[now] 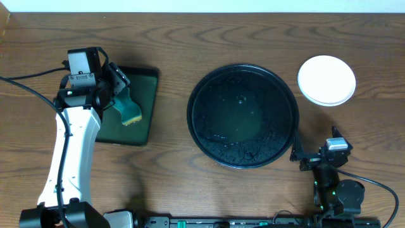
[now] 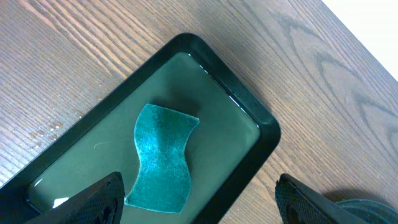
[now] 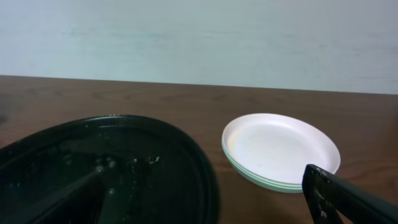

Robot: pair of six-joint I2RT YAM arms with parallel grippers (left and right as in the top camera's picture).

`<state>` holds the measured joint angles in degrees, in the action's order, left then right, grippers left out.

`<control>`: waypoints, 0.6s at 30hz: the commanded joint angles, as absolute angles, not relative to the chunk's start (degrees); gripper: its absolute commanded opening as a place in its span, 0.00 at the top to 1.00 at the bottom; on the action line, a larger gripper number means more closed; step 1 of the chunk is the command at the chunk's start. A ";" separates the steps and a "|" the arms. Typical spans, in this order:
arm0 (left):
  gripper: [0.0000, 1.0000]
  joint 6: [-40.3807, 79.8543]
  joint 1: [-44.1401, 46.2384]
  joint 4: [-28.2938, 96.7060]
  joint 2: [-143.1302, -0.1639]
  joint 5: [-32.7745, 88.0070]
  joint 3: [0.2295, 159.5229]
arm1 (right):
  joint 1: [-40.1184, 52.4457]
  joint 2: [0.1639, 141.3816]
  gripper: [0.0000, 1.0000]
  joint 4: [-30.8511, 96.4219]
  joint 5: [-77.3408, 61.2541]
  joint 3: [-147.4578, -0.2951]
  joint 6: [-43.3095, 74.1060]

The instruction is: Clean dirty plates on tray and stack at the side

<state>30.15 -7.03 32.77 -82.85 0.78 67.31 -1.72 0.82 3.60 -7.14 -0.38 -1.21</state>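
Table: dark wood, two arms at the near edge.

The tray: set at the middle of the table. No plate is seen on it. Droplets and specks are scattered over its glossy black floor, which is also seen from the right wrist.

Rectangular green tray: placed well to the left of the round one, black rim, shallow and wet-looking.

The plates: stacked on the bare table to the right of the tray and beyond it, apart from its rim. The white plate lies on top, and pale mint edges are seen under it. The exact number in the pile cannot be counted with certainty.

Sponge: teal, waisted, laid flat in the green tray.

Left gripper: held over the green tray, fingers spread wide to either side of the sponge, nothing grasped.

Right gripper: held well above the table at the near right of the round tray and aimed toward the pile. Fingers are spread and nothing is carried.

Step judged: cleaning and stacking appear to be done, with the sponge set down. The task is judged at or very near its end.

Next move, as judged: both arms are to be drawn back. The left should be lifted straight up so the sponge is not dragged, and the right kept off the tray rim and the pile.
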 commanded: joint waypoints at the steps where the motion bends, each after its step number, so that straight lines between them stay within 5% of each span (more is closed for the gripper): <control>1: 0.22 30.02 -7.22 32.75 -83.09 0.47 68.16 | -2.57 0.27 0.01 3.97 -6.26 -0.34 -2.42; 18: 0.21 30.02 -7.22 32.75 -83.09 0.47 68.16 | -2.81 0.27 0.01 3.81 -6.92 -0.32 -2.42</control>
